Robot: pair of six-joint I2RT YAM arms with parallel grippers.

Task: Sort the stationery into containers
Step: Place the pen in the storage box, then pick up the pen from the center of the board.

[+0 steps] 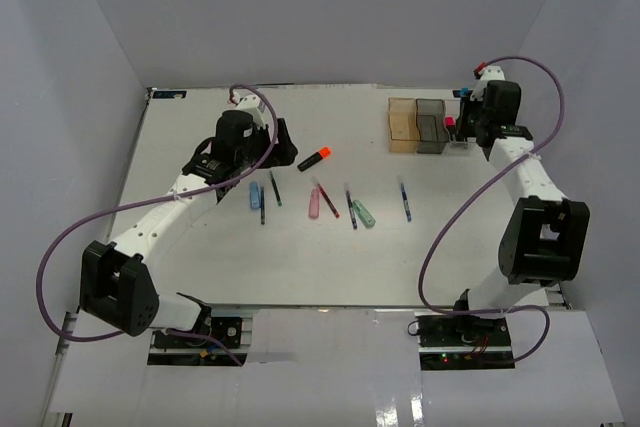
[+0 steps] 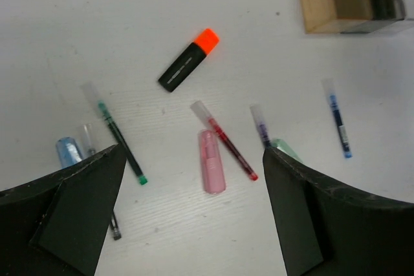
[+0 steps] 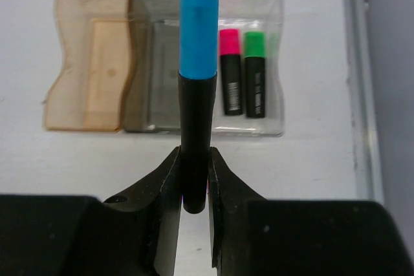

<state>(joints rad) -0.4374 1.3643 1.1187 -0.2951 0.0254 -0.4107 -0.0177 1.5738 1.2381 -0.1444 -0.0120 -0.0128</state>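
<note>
The right fingers [image 3: 169, 176] are clamped on a blue-capped highlighter [image 3: 197, 75], over the row of bins near the far right corner of the surface [image 1: 450, 257] — amber bin [image 3: 77, 63], grey bin [image 3: 145, 63], clear bin [image 3: 277, 127]. The clear one holds a pink-capped highlighter [image 3: 230, 75] and a green-capped highlighter [image 3: 255, 75]. The left fingers [image 2: 97, 185] are spread wide and hold nothing, above loose pens mid-surface — beside an orange-capped highlighter [image 2: 187, 63].

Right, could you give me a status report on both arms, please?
Right gripper shut on blue-capped highlighter, by the clear bin. Left gripper open above loose pens. Pink-capped highlighter and green-capped highlighter inside it. Nothing blocking.
</note>
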